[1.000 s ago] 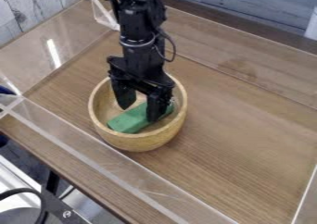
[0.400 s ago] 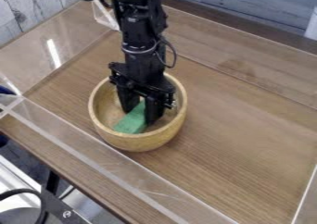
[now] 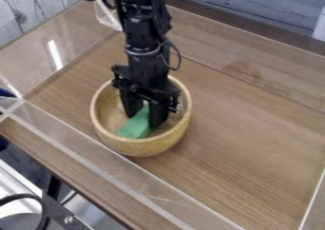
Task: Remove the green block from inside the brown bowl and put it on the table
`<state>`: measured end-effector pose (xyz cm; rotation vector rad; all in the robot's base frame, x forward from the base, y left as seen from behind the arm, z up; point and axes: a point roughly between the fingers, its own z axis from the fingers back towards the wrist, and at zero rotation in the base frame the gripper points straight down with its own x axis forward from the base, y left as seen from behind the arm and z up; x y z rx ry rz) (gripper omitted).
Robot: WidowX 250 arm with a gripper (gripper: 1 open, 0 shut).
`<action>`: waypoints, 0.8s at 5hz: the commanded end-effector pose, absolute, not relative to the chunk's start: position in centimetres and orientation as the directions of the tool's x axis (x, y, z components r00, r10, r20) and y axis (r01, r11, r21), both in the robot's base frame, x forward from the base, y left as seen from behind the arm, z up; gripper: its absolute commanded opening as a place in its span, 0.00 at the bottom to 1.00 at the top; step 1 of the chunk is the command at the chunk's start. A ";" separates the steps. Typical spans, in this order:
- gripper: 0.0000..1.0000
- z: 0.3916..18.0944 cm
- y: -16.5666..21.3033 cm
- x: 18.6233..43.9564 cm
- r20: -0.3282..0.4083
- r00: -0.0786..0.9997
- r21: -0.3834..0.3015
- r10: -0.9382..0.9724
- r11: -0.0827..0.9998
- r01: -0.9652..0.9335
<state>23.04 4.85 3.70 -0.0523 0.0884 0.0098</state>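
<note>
The brown bowl [image 3: 112, 136] sits on the table [image 3: 241, 129], left of centre. Inside it lies the green block [image 3: 135, 126], tilted against the near-left wall. My gripper [image 3: 143, 116] reaches straight down into the bowl, and its black fingers [image 3: 159, 114] are shut on the upper end of the green block. The arm hides the block's top end and part of the bowl's inside.
Clear acrylic walls [image 3: 76, 167] edge the table along the front and left. A grey plank wall [image 3: 38, 10] stands behind at the upper left. Bare wood stretches to the right of the bowl.
The fingers stood wide apart over the block a second ago; they have closed onto it. The block now looks narrower and more upright between them. The arm has moved down a little.
</note>
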 end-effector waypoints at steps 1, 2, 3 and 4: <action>0.00 5.6 5.2 24.4 -0.019 1.000 -0.041 0.015 0.999 -0.015; 0.00 6.0 5.1 24.4 -0.018 1.000 -0.046 0.017 0.999 -0.018; 0.00 6.4 5.0 24.4 -0.015 1.000 -0.051 0.019 0.999 -0.019; 0.00 6.8 5.0 24.5 -0.013 1.000 -0.054 0.021 0.998 -0.021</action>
